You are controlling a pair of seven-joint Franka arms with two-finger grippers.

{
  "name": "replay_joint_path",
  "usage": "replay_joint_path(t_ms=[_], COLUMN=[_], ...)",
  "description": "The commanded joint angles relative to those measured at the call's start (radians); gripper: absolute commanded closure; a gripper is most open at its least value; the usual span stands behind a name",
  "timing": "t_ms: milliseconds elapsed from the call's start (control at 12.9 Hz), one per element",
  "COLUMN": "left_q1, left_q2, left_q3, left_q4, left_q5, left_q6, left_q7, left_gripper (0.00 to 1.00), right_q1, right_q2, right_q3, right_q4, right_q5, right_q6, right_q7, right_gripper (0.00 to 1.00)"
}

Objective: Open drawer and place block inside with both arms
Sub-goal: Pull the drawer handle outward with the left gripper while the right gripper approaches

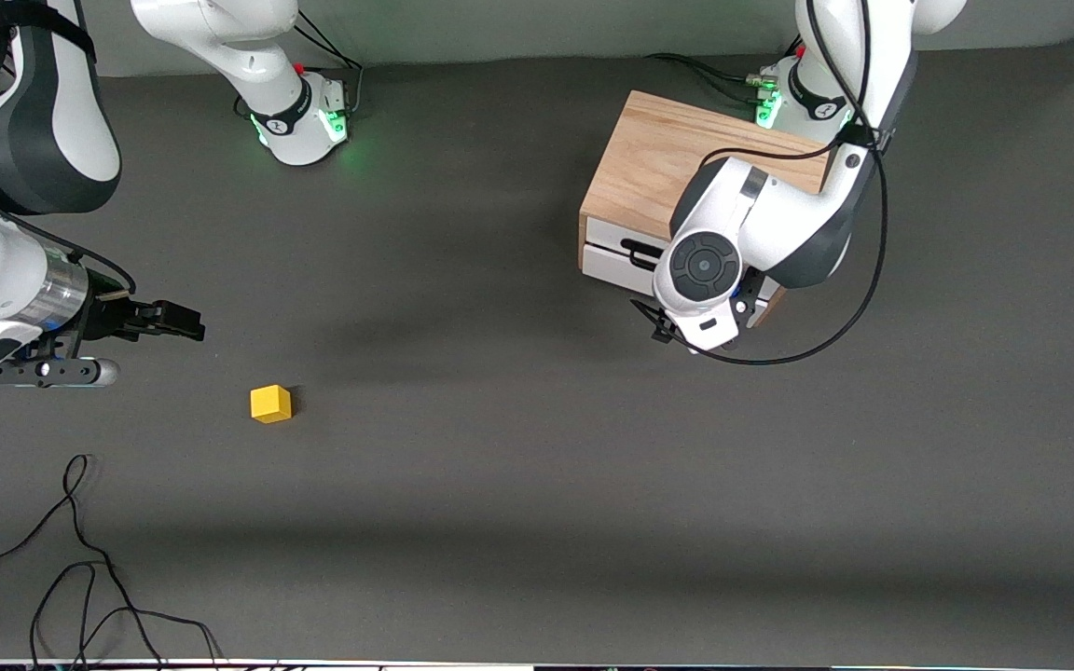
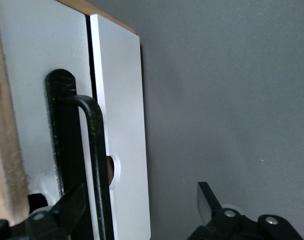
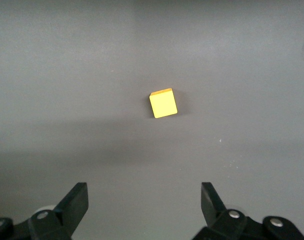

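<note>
Presumably light, rigid: small yellow cube (image 3: 163,103), below wide-open, empty right gripper (image 3: 144,201); left gripper (image 2: 141,202) open astride black wire handle (image 2: 94,150).

Both arms are wearing glossy white shells broken by dark grey joint sections. The right arm (image 1: 6,233) is showing a brushed silver ring at its wrist, with a grey bar-shaped camera mount hanging beneath it. The left arm (image 1: 761,224) is showing a round dark grey cap with a ringed pattern, and black cables are looping around it. Green lights are glowing at both white bases. Each end effector is showing black angular fingers (image 3: 74,202) and small silver screws.
</note>
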Motion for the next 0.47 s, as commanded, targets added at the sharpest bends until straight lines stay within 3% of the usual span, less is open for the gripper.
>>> replay_joint_path(t_ms=[0,389], left_q1=[-0.011,-0.014], left_q2=[-0.011,0.015], left_q3=[0.001,-0.002], left_q4=[-0.044,-0.045], left_q5=[0.007,0.007], left_q6=[0.039,0.062], left_q7=[0.005,0.007], left_gripper=[0.0,0.0], right_q1=[0.009,0.01], right_q2=[-0.015,-0.015], right_q3=[-0.005,-0.005], right_q4=[-0.034,-0.051], right_q5=[-0.019,-0.019], right_q6=[0.029,0.045], right_q7=[-0.019,-0.023], right_gripper=[0.0,0.0])
